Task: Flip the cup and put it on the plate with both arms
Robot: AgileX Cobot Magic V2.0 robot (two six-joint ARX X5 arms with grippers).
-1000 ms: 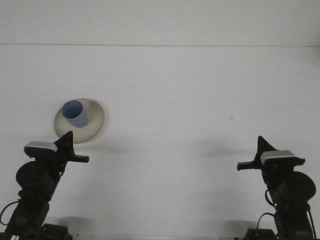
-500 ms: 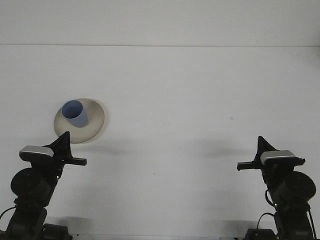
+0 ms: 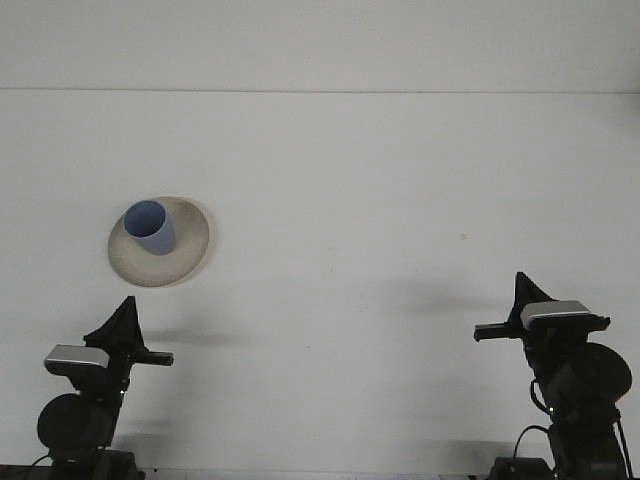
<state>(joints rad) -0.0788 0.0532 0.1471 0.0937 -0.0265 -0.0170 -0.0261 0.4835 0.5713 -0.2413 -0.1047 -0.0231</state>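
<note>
Blue cup (image 3: 150, 227) upright on plate (image 3: 185, 250); both grippers low, apart, w/ nothing held.

- Left arm: folded low at the bottom-left edge of the front view, dark joint housing below a grey wrist module.
- Left claw (image 3: 122, 318): points up and away from the base, holding nothing; finger spacing not discernible.
- Right arm: folded at the bottom-right, sitting higher in the view than the left.
- Right claw (image 3: 522, 290): points up, holding nothing; finger spacing not discernible.
</note>
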